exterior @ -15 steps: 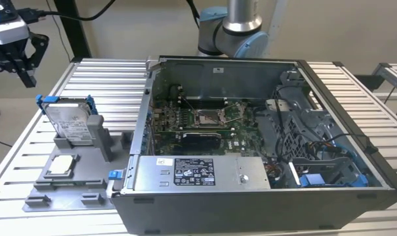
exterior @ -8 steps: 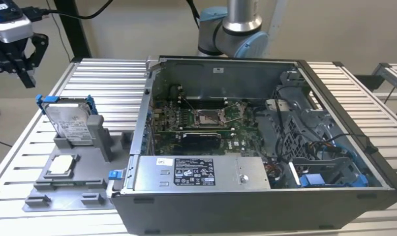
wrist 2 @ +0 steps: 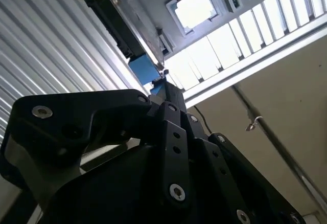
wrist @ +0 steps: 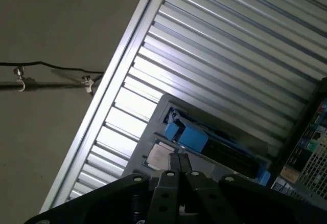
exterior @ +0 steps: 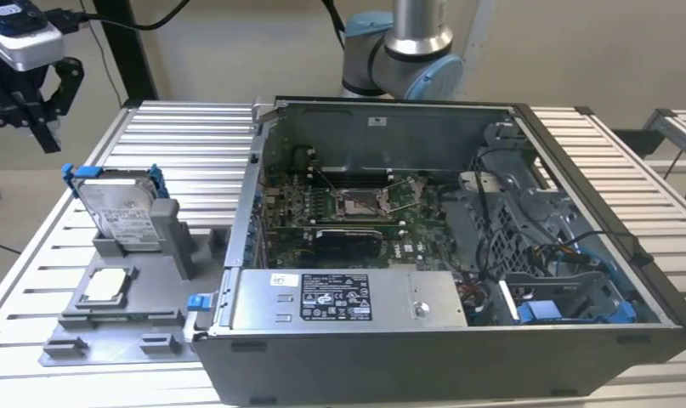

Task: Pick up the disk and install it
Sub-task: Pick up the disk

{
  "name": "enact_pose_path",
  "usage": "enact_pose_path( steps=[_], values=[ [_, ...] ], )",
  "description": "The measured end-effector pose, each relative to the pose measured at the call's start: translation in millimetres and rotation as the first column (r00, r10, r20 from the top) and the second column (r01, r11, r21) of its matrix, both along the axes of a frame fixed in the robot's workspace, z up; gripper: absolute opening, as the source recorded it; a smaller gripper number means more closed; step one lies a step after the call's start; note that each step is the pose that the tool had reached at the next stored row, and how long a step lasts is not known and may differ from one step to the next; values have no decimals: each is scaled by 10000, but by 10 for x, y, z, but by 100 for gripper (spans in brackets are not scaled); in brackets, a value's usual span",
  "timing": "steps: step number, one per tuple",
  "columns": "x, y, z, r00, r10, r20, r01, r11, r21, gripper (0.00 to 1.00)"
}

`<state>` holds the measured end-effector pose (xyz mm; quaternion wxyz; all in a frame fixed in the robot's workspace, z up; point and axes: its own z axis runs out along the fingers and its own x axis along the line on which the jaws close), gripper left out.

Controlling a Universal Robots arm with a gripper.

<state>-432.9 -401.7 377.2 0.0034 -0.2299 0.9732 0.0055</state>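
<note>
Hovering empty and pressed together, the fingers [exterior: 44,127] hung well apart from the upright disk [exterior: 125,208]; judged an approach step, any grasp called for opening first.

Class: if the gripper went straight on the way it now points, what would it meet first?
Probably the disk: in the first wrist view its blue carrier lies just beyond the gripper. Depth is unclear, so it might instead meet the grey holder under the disk.

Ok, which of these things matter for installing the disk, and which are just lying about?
For the job: the disk, upright in its grey holder; the gripper; the open computer case.
Lying about: the square chip; the floor cable.
</note>
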Motion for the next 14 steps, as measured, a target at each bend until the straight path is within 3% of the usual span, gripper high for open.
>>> enact_pose_path(
  steps=[7,14],
  values=[
    [0,0,0,9968,797,-3,-797,9968,-57,0],
    [0,0,0,9863,1649,-10,-1649,9862,-119,0]
  ],
)
